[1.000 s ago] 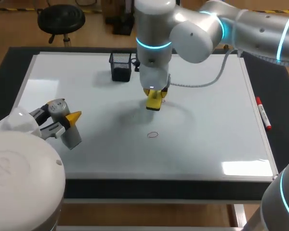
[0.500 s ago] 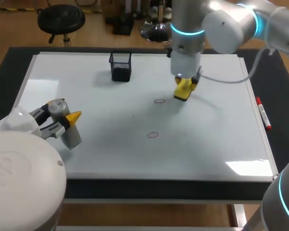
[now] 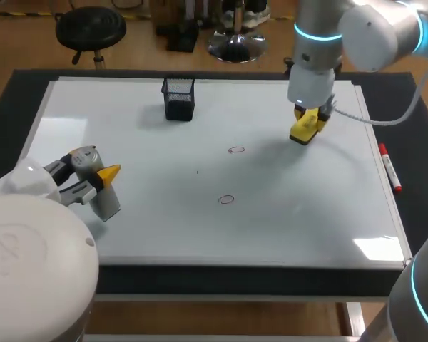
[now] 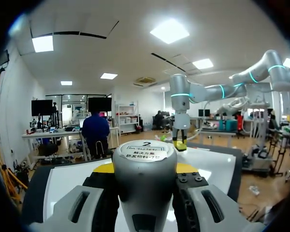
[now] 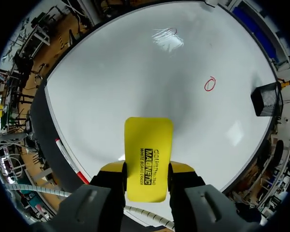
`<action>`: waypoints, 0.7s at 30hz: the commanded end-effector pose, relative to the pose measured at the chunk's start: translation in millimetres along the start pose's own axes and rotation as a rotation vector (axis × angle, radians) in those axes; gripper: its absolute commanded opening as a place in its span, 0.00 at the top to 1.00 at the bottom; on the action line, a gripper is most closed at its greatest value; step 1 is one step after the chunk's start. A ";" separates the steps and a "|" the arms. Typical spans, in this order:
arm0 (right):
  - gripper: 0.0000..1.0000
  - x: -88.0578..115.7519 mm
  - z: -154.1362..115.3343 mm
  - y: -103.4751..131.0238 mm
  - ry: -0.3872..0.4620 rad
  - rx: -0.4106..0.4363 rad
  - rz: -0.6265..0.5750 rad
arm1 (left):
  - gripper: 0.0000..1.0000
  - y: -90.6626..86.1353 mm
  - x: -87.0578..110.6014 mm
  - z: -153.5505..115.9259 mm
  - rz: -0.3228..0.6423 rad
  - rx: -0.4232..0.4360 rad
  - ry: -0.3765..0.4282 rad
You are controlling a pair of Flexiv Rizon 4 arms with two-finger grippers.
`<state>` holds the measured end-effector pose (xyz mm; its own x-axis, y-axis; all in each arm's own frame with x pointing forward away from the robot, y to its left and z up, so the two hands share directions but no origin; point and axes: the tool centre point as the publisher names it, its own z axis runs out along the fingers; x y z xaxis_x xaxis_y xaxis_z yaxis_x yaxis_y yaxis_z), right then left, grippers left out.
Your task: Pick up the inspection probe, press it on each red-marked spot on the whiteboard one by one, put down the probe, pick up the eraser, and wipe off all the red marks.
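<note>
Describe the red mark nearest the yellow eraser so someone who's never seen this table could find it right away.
Start at the whiteboard covering the table; two small red circles sit near its middle. The one meant is the farther circle from the robot, closer to the black mesh basket and the yellow eraser in the right gripper. The other circle lies nearer the robot's edge.

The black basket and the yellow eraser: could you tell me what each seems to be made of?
The black basket looks like wire mesh, probably metal with a matt dark coating: its walls show a see-through grid. The yellow eraser seems smooth moulded plastic with a slight sheen, judging by its even colour and rounded corners; its wiping face is hidden.
</note>
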<state>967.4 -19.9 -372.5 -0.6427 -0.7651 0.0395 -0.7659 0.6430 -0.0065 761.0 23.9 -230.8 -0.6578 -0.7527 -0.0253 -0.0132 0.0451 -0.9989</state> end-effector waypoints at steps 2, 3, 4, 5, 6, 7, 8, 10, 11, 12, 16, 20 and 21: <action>1.00 15.7 -4.1 -7.4 -0.016 -0.002 0.008 | 1.00 -0.4 1.2 3.3 0.002 -0.001 -0.009; 1.00 17.8 -4.2 -9.6 -0.017 -0.004 0.020 | 1.00 -0.4 1.2 3.3 0.002 -0.001 -0.009; 1.00 19.4 -4.3 -11.3 -0.028 -0.010 0.027 | 1.00 -0.4 1.2 3.3 0.002 -0.001 -0.009; 1.00 20.7 -4.3 -12.8 -0.030 -0.012 0.031 | 1.00 -0.4 1.2 3.3 0.002 -0.001 -0.009; 1.00 21.8 -3.9 -14.6 -0.026 -0.011 0.033 | 1.00 -0.4 1.2 3.3 0.002 -0.001 -0.009; 1.00 22.9 -3.8 -16.3 -0.029 -0.014 0.039 | 1.00 -0.4 1.2 3.3 0.002 -0.001 -0.009; 1.00 24.3 -3.6 -18.0 -0.033 -0.018 0.046 | 1.00 -0.4 1.2 3.3 0.002 -0.001 -0.009; 1.00 26.8 -2.9 -21.3 -0.035 -0.020 0.057 | 1.00 -0.4 1.2 3.3 0.002 -0.001 -0.009; 1.00 28.1 -2.8 -23.0 -0.037 -0.020 0.063 | 1.00 -0.4 1.2 3.3 0.002 -0.001 -0.009; 1.00 29.2 -2.7 -24.3 -0.038 -0.021 0.068 | 1.00 -0.4 1.2 3.3 0.002 -0.001 -0.009; 1.00 30.2 -2.8 -27.0 -0.036 -0.022 0.075 | 1.00 -0.4 1.2 3.3 0.002 -0.001 -0.009; 1.00 30.3 -3.7 -28.0 -0.037 -0.020 0.098 | 1.00 -0.4 1.2 3.3 0.002 -0.001 -0.009; 1.00 30.3 -3.7 -28.0 -0.037 -0.020 0.098 | 1.00 -0.4 1.2 3.3 0.002 -0.001 -0.009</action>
<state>969.2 -60.7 -368.8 -0.7160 -0.6981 0.0002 -0.6980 0.7159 0.0128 761.7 22.7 -232.0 -0.6554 -0.7548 -0.0263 -0.0120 0.0452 -0.9989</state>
